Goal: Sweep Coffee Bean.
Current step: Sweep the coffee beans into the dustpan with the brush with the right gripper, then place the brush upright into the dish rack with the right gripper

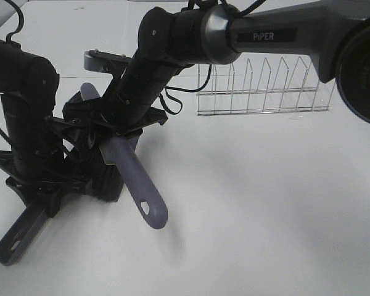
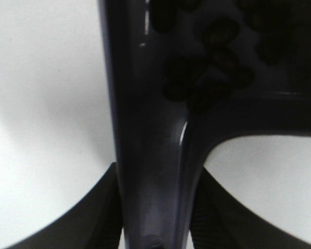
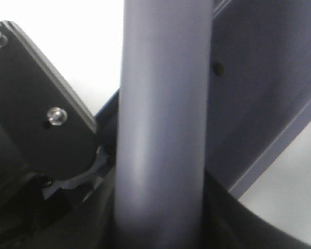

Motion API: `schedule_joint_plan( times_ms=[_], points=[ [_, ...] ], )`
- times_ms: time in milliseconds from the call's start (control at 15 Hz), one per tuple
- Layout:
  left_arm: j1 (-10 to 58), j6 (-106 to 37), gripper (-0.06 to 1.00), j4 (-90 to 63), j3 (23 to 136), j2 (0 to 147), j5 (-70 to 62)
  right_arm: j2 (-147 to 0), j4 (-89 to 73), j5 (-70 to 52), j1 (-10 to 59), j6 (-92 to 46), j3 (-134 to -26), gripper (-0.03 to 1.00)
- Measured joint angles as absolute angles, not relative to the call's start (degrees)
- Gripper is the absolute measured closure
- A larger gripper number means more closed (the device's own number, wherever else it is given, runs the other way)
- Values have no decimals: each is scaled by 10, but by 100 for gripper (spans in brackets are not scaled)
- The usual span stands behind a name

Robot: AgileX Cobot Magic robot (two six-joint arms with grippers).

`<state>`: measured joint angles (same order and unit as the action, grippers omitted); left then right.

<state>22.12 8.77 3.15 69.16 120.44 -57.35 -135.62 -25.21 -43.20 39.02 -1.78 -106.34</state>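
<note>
Find coffee bean (image 2: 207, 72) clustered inside dustpan (image 2: 145, 155), just past the handle root. Note left gripper (image 2: 158, 220) clamped on the dustpan handle, right gripper (image 3: 158, 225) clamped on the brush (image 3: 163, 129) handle, bristles down beside the pan. Judge sweeping largely done; cannot rule out strays on table (image 1: 265, 203) under the arms. Probably left: checking for strays, setting tools down.

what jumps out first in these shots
At the left of the high view, the right gripper clamps a brush by its purple handle, and the left gripper clamps a dustpan. Dark beans lie in the dustpan. A wire rack stands behind, to the right.
</note>
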Motion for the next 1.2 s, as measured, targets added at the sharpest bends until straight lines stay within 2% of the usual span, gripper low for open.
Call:
schedule_joint_plan(
  times_ms=[333, 733, 867, 1067, 1200],
  points=[
    [221, 86, 62, 28, 692, 1203, -573, -1288, -174, -486, 383, -22, -1068, 66],
    [212, 86, 62, 0, 689, 1197, -570, -1216, -61, -642, 312, 14, -1055, 66],
    [188, 86, 62, -22, 688, 1197, -572, -1168, -24, -641, 295, 23, -984, 66],
    [167, 84, 62, -25, 688, 1197, -579, -1076, -5, -540, 257, 49, -799, 66],
    [167, 84, 62, -24, 688, 1197, -579, -1026, -5, -475, 207, 54, -672, 66]
  ],
)
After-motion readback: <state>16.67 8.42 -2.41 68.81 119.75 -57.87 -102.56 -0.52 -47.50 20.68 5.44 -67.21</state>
